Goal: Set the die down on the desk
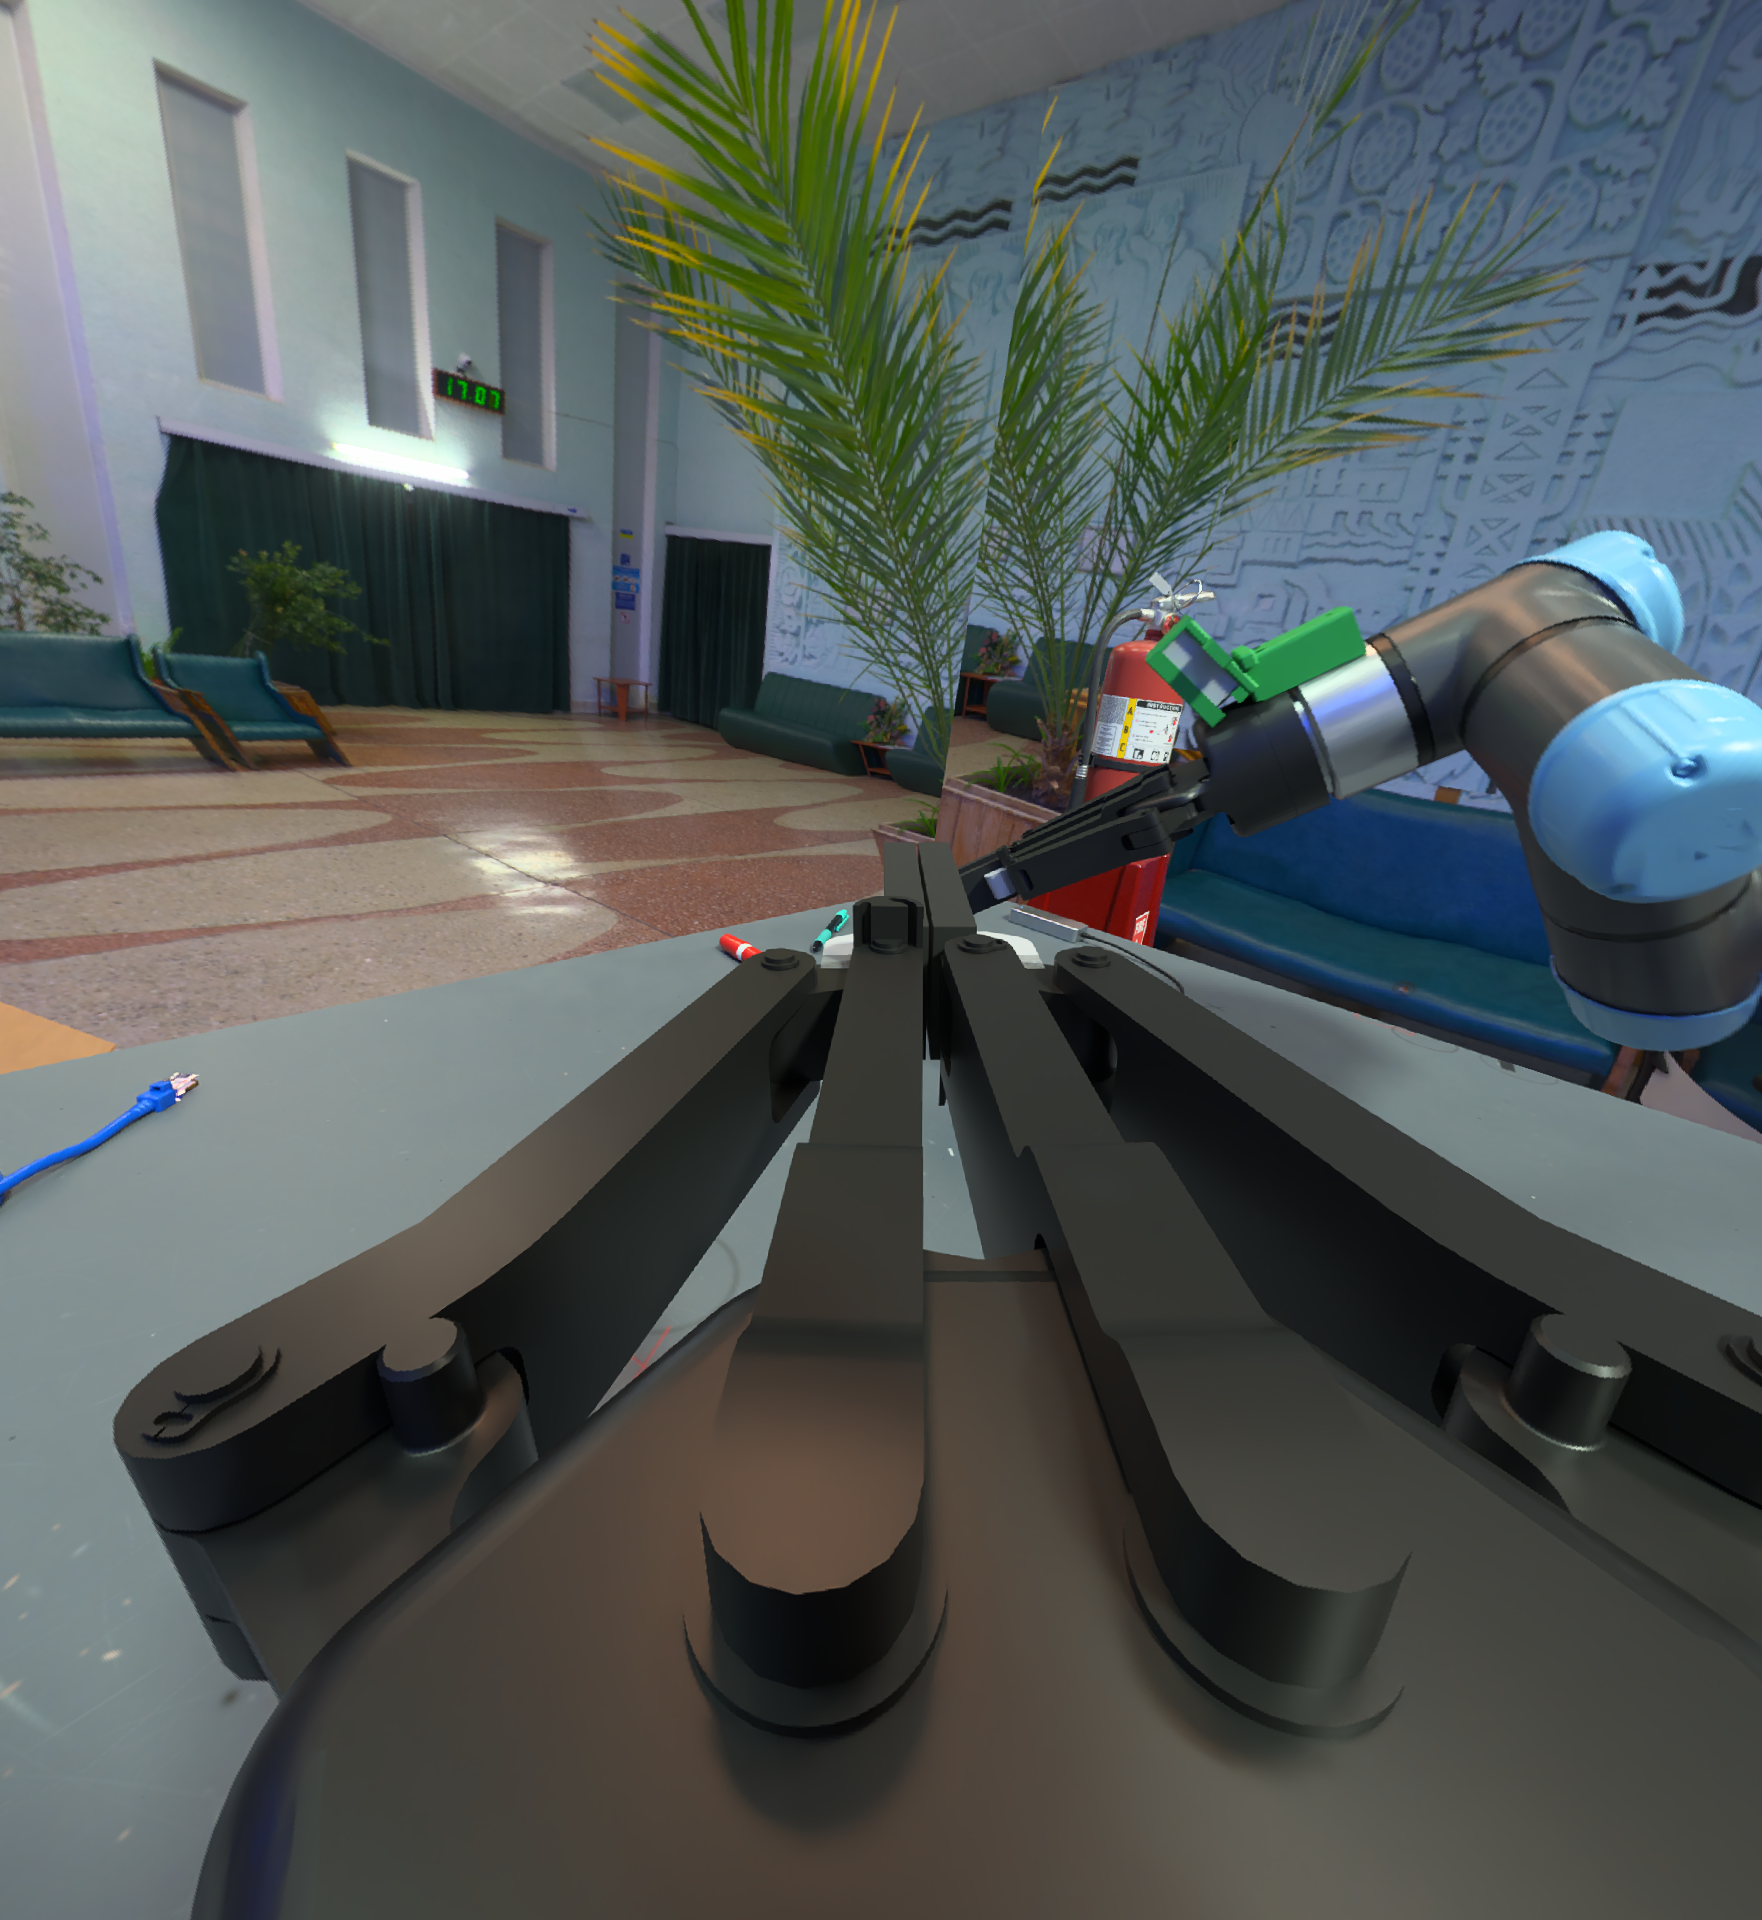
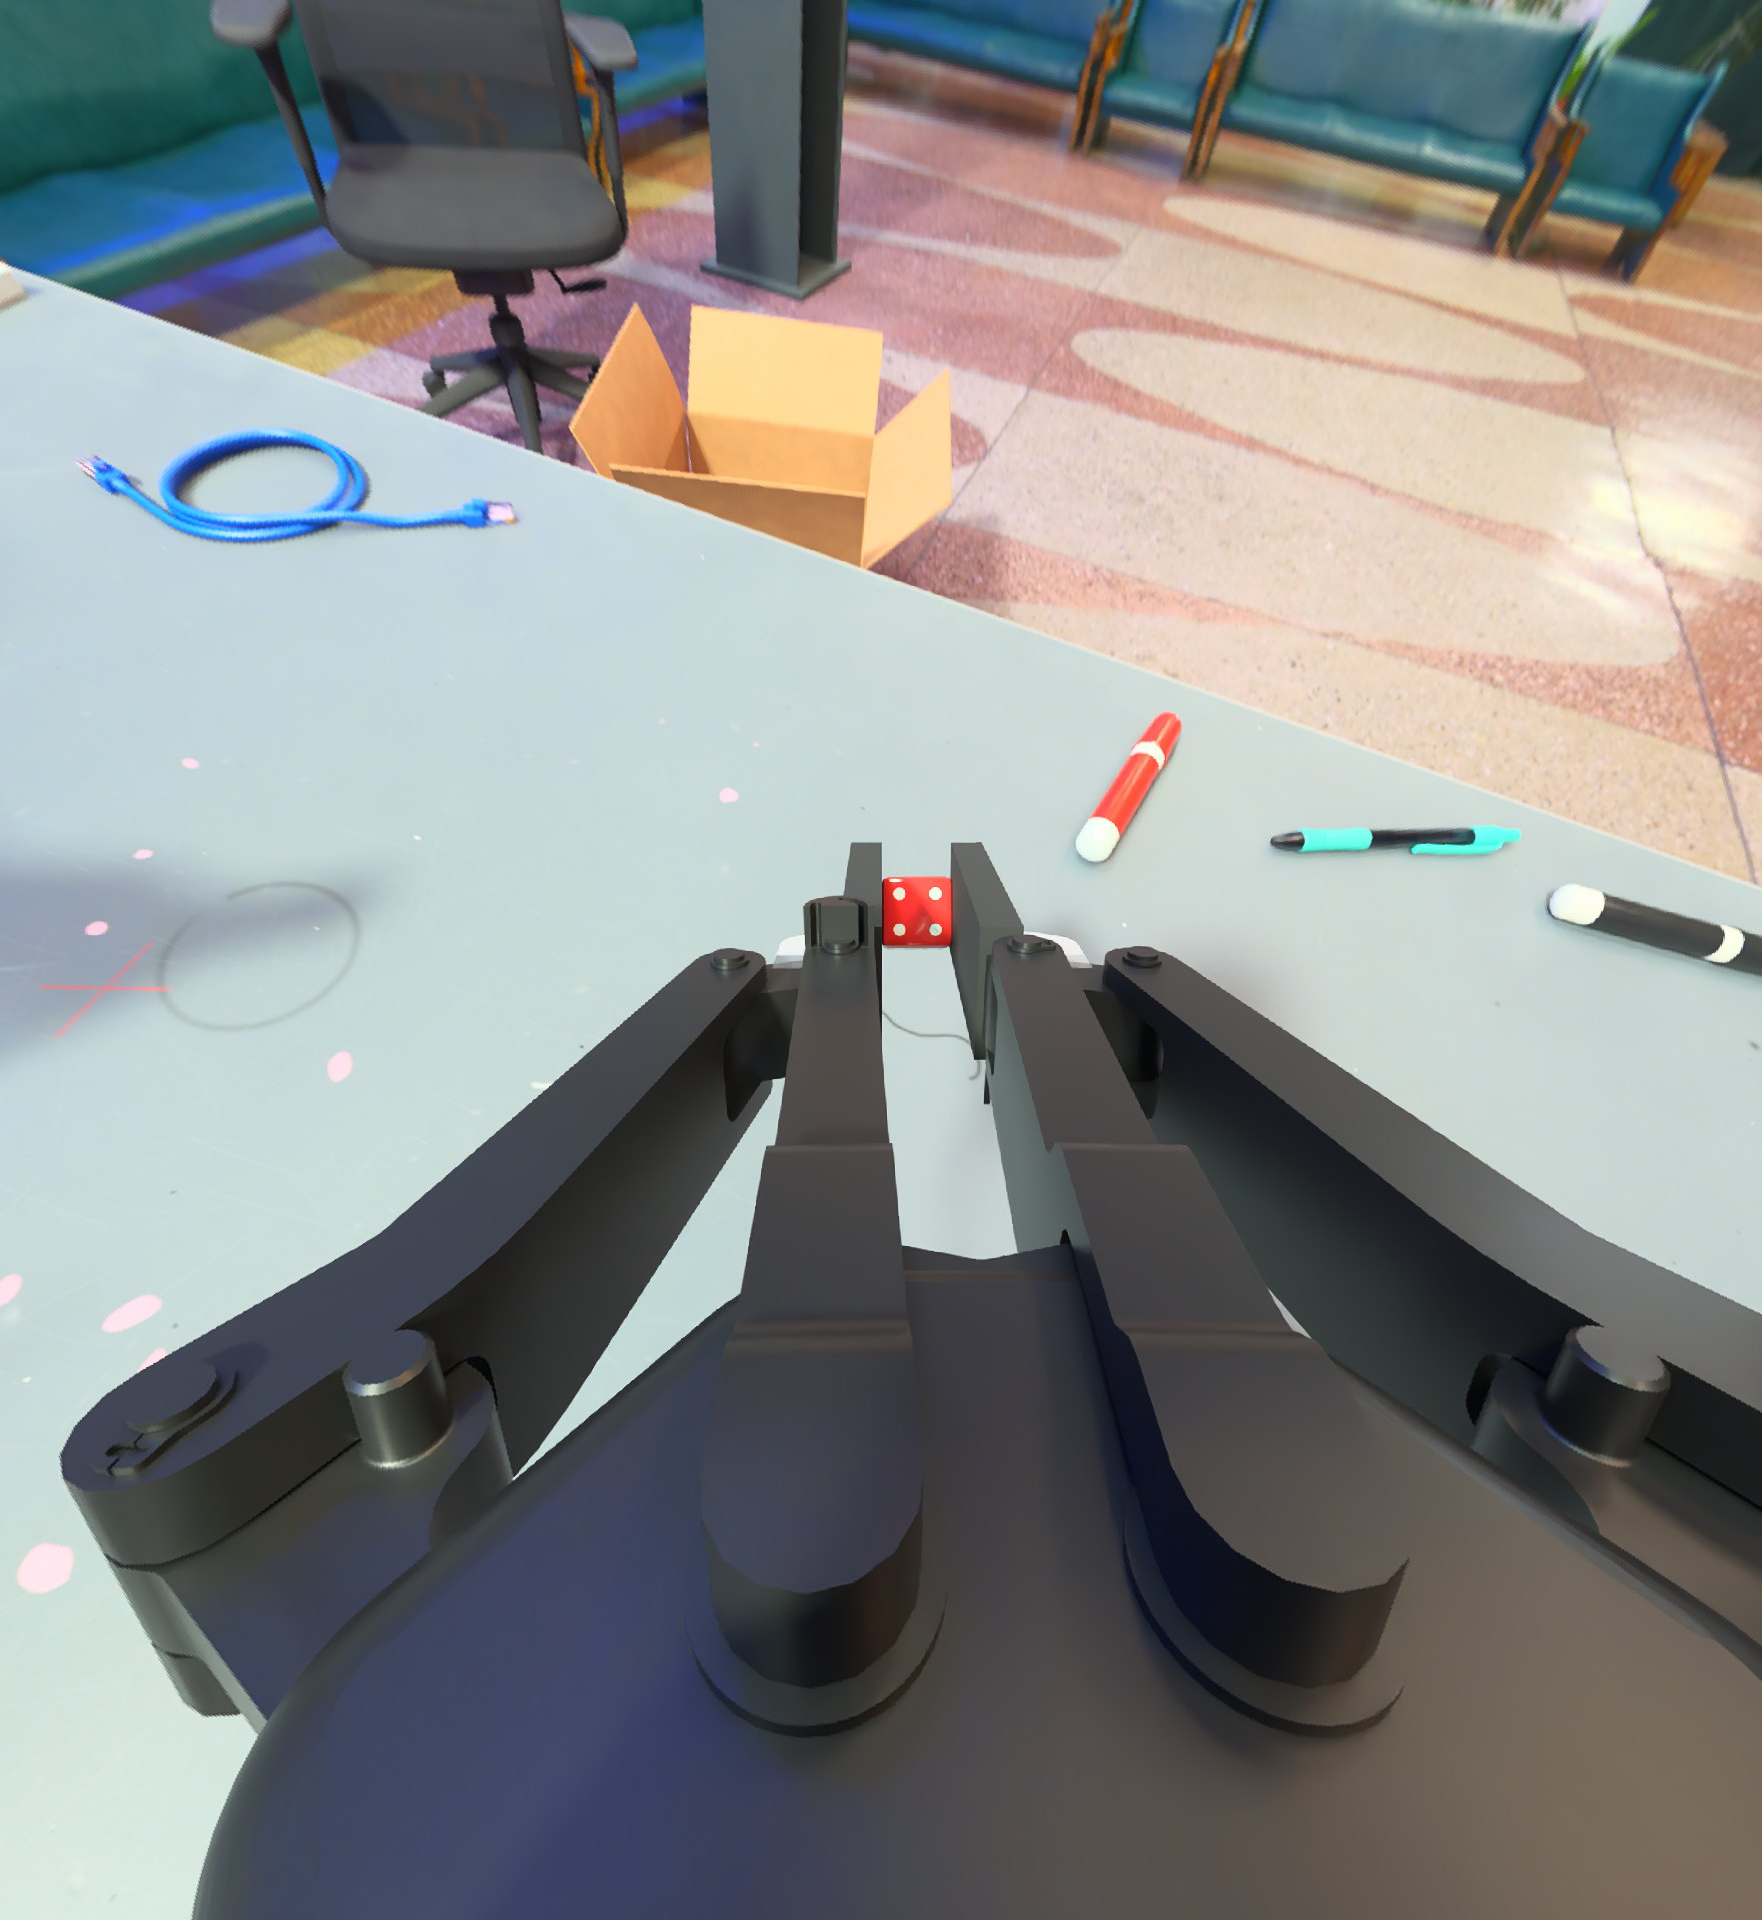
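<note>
In the right wrist view, my right gripper (image 2: 916, 894) is shut on a red die (image 2: 916, 912) with white pips. Its fingertips (image 2: 972, 894) press on both sides of the die. It holds the die low over the grey desk (image 2: 544, 831); whether the die touches the desk I cannot tell. My left gripper (image 1: 916, 878) is shut and empty, low over the desk (image 1: 337, 1195). The right arm (image 1: 1583, 748) reaches in from the right, its gripper (image 1: 996, 883) close to my left fingertips. The die is hidden in the left wrist view.
A red marker (image 2: 1131, 784), a teal pen (image 2: 1396, 840) and a black marker (image 2: 1677, 930) lie near the desk's edge. A coiled blue cable (image 2: 264, 488) lies far left. The white bits at the fingers are part of the gripper. An open cardboard box (image 2: 773, 436) and office chair (image 2: 472, 166) stand on the floor.
</note>
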